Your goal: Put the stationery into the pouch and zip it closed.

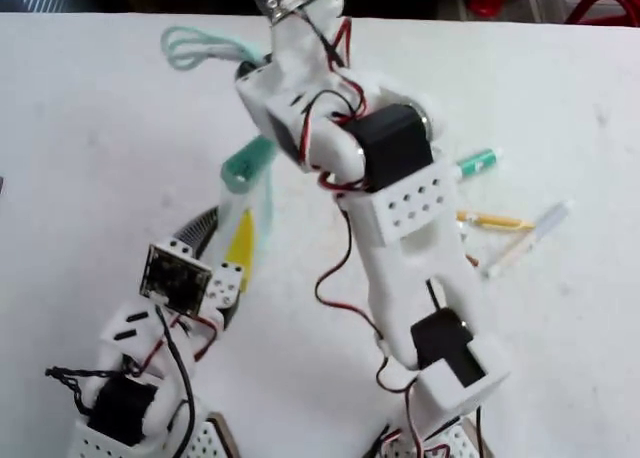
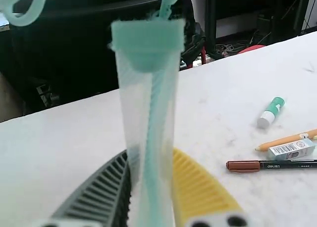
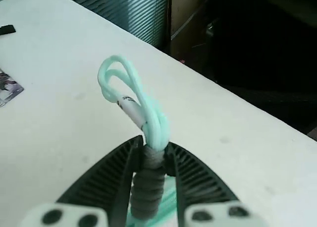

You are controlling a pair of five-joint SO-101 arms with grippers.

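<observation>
Your left gripper (image 2: 151, 160) pinches the pouch (image 2: 147, 88) end, your right gripper (image 3: 151, 146) clamps its zip cord (image 3: 130, 95), yet pen (image 2: 267, 165), pencil (image 2: 287, 140) and marker (image 2: 271, 112) lie loose on the bench (image 2: 59, 147): filling looks undone.

Translucent plastic pouch (image 2: 143, 113), matt white table (image 2: 49, 152)

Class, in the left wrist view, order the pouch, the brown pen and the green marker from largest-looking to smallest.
1. The pouch, though it is nearest the camera.
2. The brown pen.
3. The green marker, lying farther off, so unsure.
</observation>
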